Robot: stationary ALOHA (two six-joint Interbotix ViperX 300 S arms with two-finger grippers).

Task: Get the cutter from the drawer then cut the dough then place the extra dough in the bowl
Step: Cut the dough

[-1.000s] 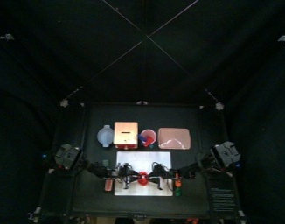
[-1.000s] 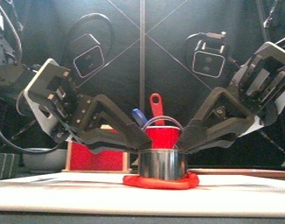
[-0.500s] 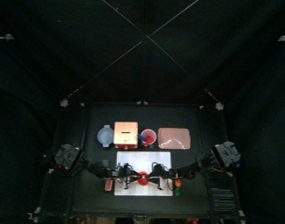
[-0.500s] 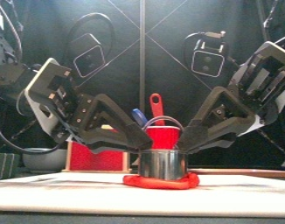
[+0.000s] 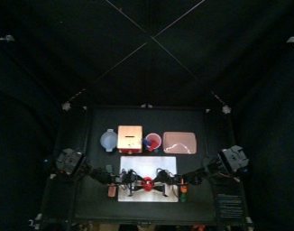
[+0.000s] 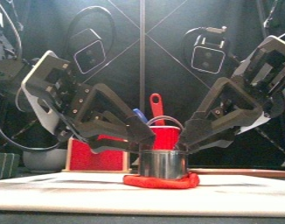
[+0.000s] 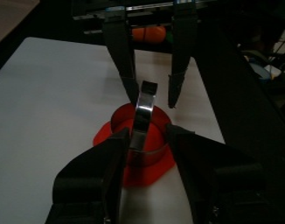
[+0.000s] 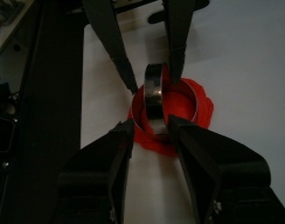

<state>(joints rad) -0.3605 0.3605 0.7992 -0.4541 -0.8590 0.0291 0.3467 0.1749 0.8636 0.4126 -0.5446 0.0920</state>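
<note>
The round metal cutter (image 6: 163,163) stands upright on the ring of red dough (image 6: 163,182), which lies on the white cutting board (image 6: 63,188) near the table's front. My left gripper (image 6: 138,147) leans in from the left and my right gripper (image 6: 191,145) from the right, their tips at the cutter's upper rim. In the left wrist view the cutter (image 7: 144,122) stands between my open left jaws over the dough (image 7: 133,162). The right wrist view shows the cutter (image 8: 158,87) between my open right jaws, dough (image 8: 194,101) around it.
Behind the board stand the blue-grey bowl (image 5: 108,139), the wooden box (image 5: 130,137) with its red drawer front (image 6: 96,157), the red cup (image 5: 153,140) with toy knives, and the pink tray (image 5: 179,142).
Both grippers have opened wider at the cutter. Cutter and dough have stayed in place.
</note>
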